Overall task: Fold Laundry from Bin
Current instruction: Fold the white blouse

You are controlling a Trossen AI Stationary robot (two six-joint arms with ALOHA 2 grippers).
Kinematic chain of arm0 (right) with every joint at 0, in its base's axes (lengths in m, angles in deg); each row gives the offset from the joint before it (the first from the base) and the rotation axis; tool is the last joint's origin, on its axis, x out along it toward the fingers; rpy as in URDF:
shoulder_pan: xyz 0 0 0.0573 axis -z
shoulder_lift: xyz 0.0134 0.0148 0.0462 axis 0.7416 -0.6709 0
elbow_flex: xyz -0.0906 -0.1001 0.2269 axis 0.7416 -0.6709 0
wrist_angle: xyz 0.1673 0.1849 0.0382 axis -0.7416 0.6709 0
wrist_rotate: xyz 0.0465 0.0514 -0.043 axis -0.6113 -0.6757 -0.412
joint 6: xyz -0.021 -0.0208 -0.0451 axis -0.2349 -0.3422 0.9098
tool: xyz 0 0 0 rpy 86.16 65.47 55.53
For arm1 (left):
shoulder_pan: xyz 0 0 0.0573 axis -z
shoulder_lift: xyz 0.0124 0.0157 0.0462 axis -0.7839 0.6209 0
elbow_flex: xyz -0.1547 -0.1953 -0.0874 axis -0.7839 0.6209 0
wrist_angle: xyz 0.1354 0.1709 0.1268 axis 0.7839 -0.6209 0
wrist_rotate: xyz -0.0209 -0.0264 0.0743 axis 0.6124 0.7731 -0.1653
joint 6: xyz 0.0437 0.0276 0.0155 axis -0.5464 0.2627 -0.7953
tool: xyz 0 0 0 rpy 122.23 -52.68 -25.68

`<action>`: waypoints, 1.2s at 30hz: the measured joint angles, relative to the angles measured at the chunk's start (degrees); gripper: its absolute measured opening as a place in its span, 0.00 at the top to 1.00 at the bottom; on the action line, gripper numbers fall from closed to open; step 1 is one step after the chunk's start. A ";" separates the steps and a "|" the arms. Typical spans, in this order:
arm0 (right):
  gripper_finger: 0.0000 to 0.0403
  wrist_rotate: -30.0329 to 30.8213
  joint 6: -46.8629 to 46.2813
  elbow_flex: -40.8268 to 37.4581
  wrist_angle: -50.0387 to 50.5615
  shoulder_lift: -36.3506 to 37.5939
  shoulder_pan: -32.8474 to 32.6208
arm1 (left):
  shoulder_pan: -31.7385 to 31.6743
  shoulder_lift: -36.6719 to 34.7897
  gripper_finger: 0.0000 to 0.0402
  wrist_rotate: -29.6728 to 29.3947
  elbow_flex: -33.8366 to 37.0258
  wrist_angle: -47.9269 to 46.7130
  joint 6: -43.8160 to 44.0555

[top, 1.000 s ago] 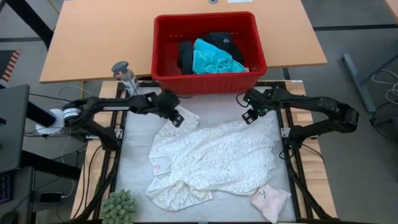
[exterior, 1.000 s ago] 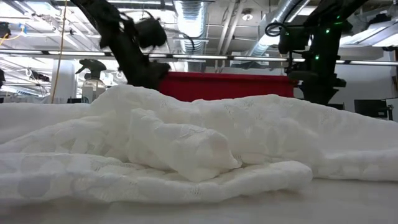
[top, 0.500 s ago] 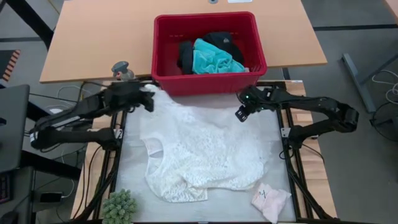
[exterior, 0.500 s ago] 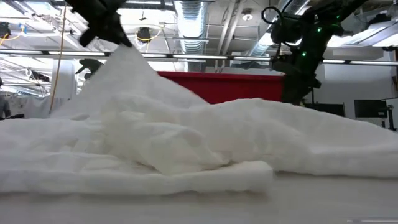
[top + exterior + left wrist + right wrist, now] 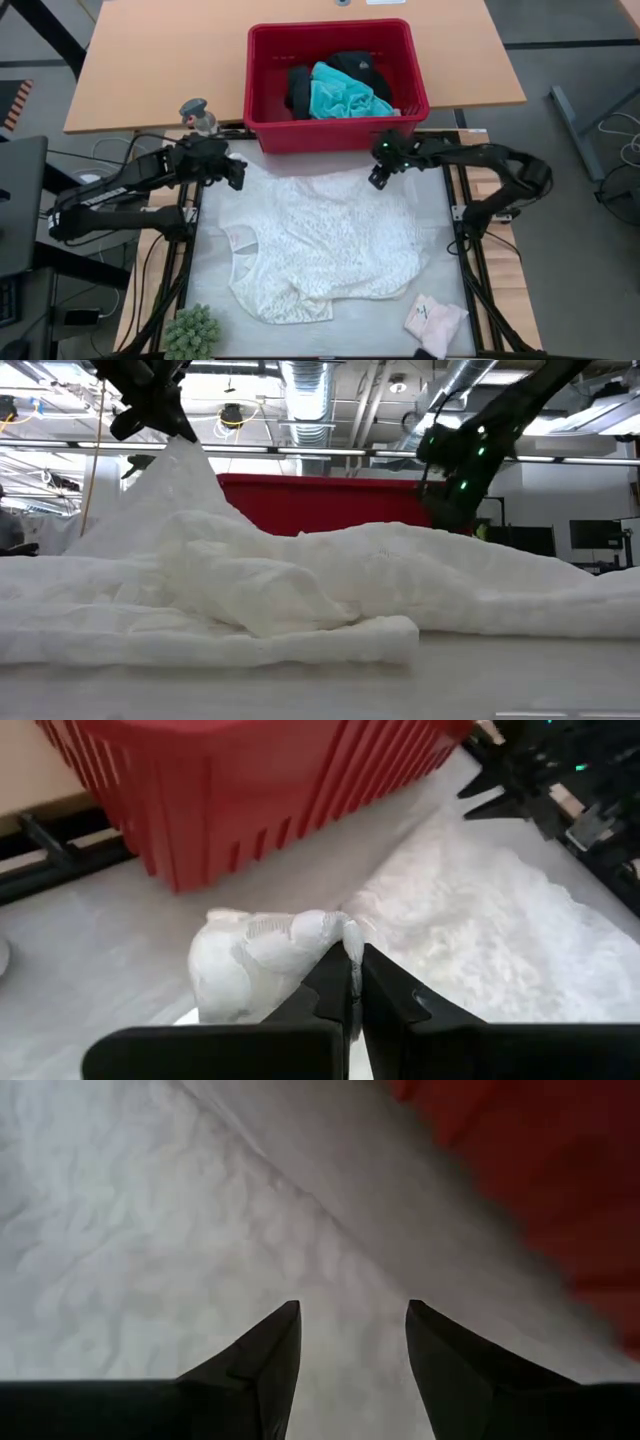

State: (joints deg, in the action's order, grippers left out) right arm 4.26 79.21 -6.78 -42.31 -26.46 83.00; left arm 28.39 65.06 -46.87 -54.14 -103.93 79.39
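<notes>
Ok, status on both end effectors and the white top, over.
Left end effector shut on white lacy top, corner lifted near the bin. Right end effector open, low over the top's far edge. Nothing in the way.

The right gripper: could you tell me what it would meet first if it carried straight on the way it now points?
Most likely the white lacy top. The right gripper is open, and the lace fills the view ahead of its fingers, with the red bin off to one side. Depth is unclear.
</notes>
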 joint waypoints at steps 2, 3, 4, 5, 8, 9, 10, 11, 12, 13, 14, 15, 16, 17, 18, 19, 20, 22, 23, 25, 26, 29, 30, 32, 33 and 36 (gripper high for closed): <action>0.49 -1.92 0.02 0.34 -1.03 -3.14 0.42 | 0.00 0.41 1.00 0.97 -0.02 0.07 0.00; 0.49 -2.03 0.05 0.64 -1.22 -4.59 0.71 | 0.00 0.45 1.00 1.23 -0.02 -0.09 0.00; 0.49 -2.05 0.08 0.83 -1.30 -5.97 1.02 | 0.00 0.47 1.00 1.25 -0.02 -0.44 -0.02; 0.49 -2.08 0.10 1.00 -1.27 -7.20 1.50 | 0.00 0.43 1.00 1.22 -0.02 -0.48 -0.14; 0.49 -2.67 -0.03 1.70 -1.51 -9.99 2.97 | 0.00 0.40 1.00 0.87 -0.02 -0.33 -0.11; 0.49 -2.95 -0.09 1.99 -1.80 -10.65 3.46 | 0.00 0.40 1.00 0.87 -0.02 -0.34 -0.12; 0.49 -3.16 -0.36 2.37 -1.67 -11.24 3.88 | 0.00 0.40 1.00 0.90 -0.02 -0.34 -0.14; 0.49 -3.98 -0.87 2.77 -1.53 -11.97 4.17 | 0.00 0.40 1.00 0.96 -0.02 -0.34 -0.15; 0.50 -5.14 -1.41 3.09 -1.42 -12.49 4.49 | 0.00 0.48 1.00 1.13 -0.02 -0.34 -0.14; 0.53 -6.49 -1.83 3.38 -1.34 -12.77 4.83 | 0.02 0.82 1.00 1.18 -0.02 -0.29 -0.15; 0.57 -7.26 -2.11 3.67 -1.27 -13.01 5.07 | 0.06 1.15 1.00 1.21 -0.02 -0.26 -0.17; 0.62 -7.40 -2.42 4.03 -1.13 -13.22 5.19 | 0.09 1.42 1.00 1.20 -0.02 -0.33 -0.20; 0.69 -7.41 -2.63 4.36 -0.67 -13.25 5.20 | 0.09 1.76 1.00 1.11 -0.02 -0.36 -0.66; 0.77 -7.41 -2.83 4.80 -0.03 -13.11 5.18 | 0.09 2.09 1.00 0.91 -0.02 -0.19 -1.38; 0.87 -7.34 -2.91 5.21 0.48 -12.92 5.16 | 0.09 2.31 1.00 0.82 -0.02 0.03 -2.20; 0.92 -7.18 -2.93 5.45 1.10 -12.54 5.07 | 0.09 2.50 1.00 0.55 -0.02 0.15 -2.78; 0.94 -6.76 -2.92 5.66 1.58 -12.11 5.07 | 0.09 2.72 1.00 0.07 -0.02 0.56 -3.20; 0.94 -5.15 -3.16 6.18 3.63 -10.39 5.06 | 0.09 2.80 1.00 -0.29 -0.02 1.85 -3.83; 0.94 -3.81 -3.24 6.69 5.12 -9.20 4.80 | 0.09 2.69 1.00 -0.57 -0.10 2.48 -4.01; 0.94 -0.97 -4.31 7.81 8.01 -5.92 4.33 | 0.09 2.66 1.00 -0.63 -1.33 2.35 -4.11; 0.94 0.01 -4.70 8.12 9.88 -4.08 4.19 | 0.15 2.66 1.00 -0.50 -2.38 2.35 -4.11; 0.94 1.28 -6.16 8.35 16.58 2.07 3.71 | 0.91 2.59 1.00 0.15 -5.62 1.85 -4.93; 0.94 1.84 -7.36 8.35 18.30 4.19 3.25 | 1.37 2.59 1.00 -0.19 -6.64 1.32 -5.43; 0.94 3.64 -9.78 8.46 22.26 8.79 2.45 | 2.21 2.63 1.00 -2.02 -8.61 -0.86 -5.78; 0.94 4.53 -10.98 8.46 24.45 11.08 1.65 | 2.68 2.63 1.00 -2.55 -9.71 -2.07 -5.56; 0.94 5.26 -15.71 8.46 30.02 18.36 -2.39 | 4.80 2.58 1.00 -0.80 -12.74 -4.94 -4.57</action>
State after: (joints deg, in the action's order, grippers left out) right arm 9.52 63.50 1.68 -12.29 -8.10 80.61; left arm 33.19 67.63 -47.67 -66.88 -108.87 74.82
